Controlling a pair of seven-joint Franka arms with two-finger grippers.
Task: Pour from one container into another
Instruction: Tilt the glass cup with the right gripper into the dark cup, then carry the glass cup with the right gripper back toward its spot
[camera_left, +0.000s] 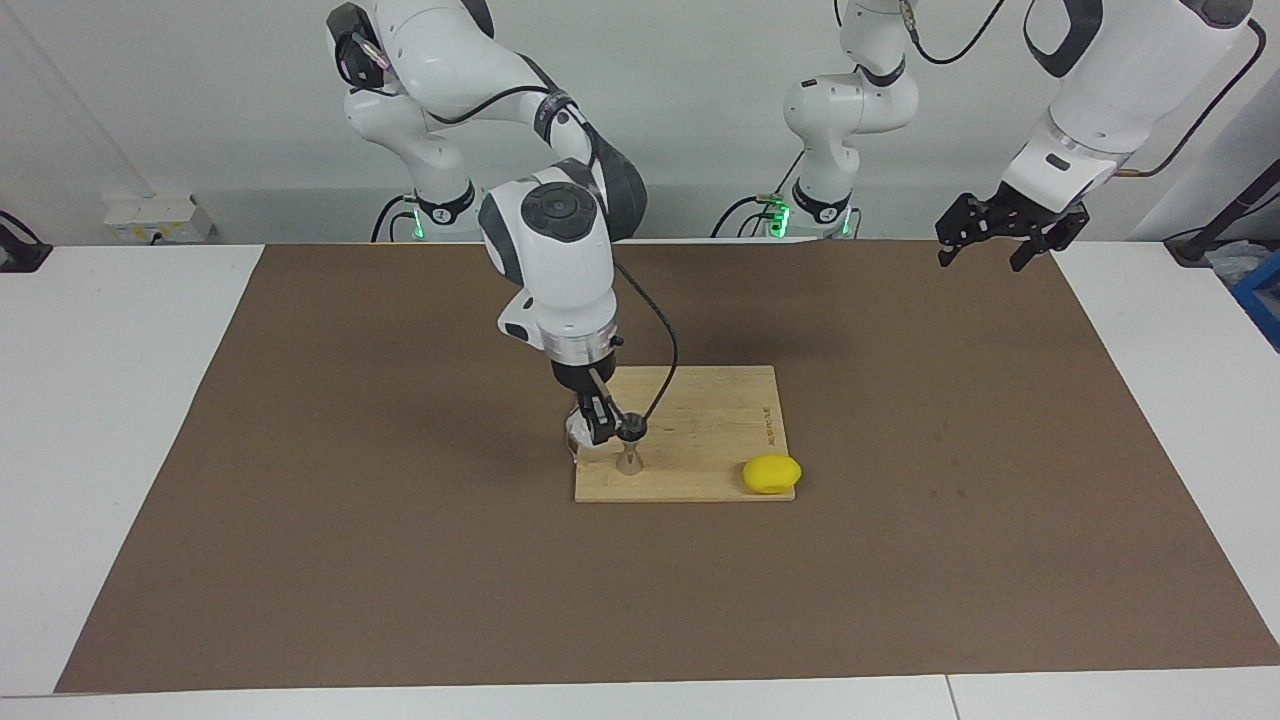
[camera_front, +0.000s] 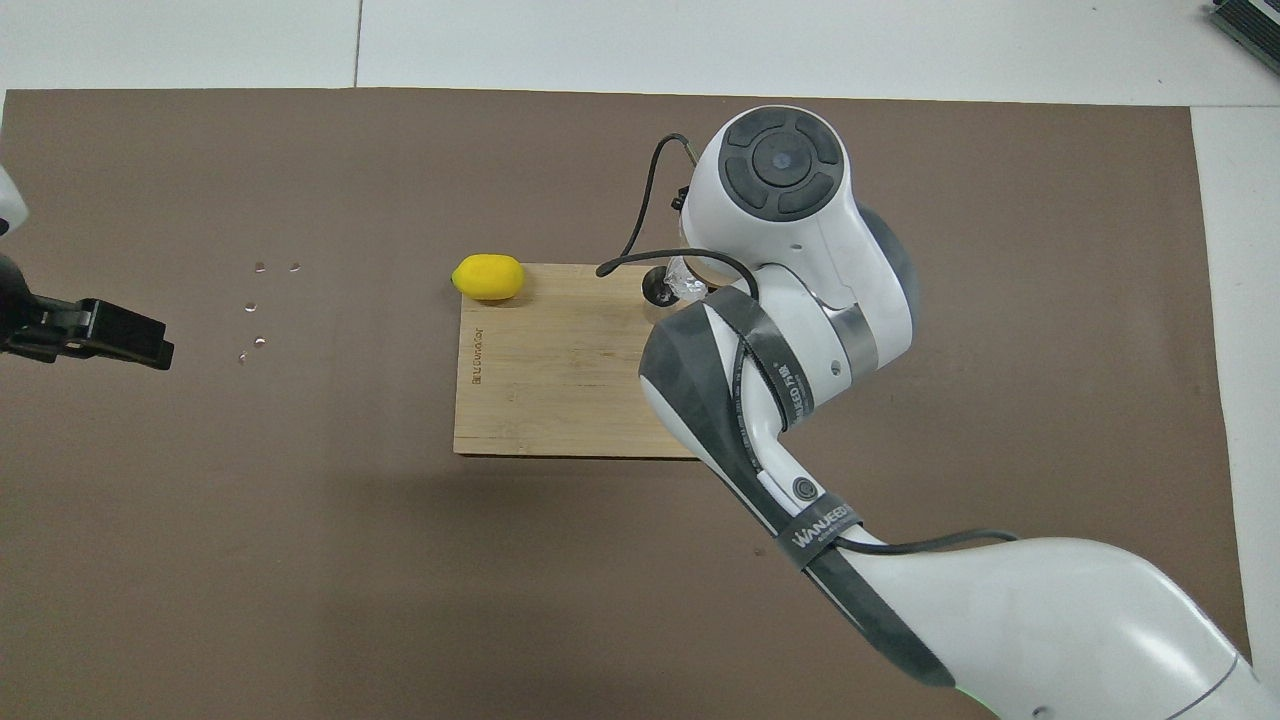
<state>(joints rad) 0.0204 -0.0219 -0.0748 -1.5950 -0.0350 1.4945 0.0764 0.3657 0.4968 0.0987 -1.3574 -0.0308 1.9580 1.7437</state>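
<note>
My right gripper (camera_left: 598, 428) is shut on the small clear glass tumbler (camera_left: 577, 430), held low over one corner of the wooden cutting board (camera_left: 705, 425). The silver hourglass jigger (camera_left: 629, 461) stands upright on the board right beside the tumbler, its upper cup looking black. In the overhead view the tumbler (camera_front: 686, 285) peeks out from under my right wrist and the jigger's dark top shows beside it. My left gripper (camera_left: 985, 255) waits open and empty, raised over the mat at the left arm's end (camera_front: 150, 345).
A yellow lemon (camera_left: 771, 473) rests at the board's corner farther from the robots, toward the left arm's end (camera_front: 488, 277). A few small droplets (camera_front: 255, 305) dot the brown mat (camera_left: 350, 500) between the lemon and my left gripper.
</note>
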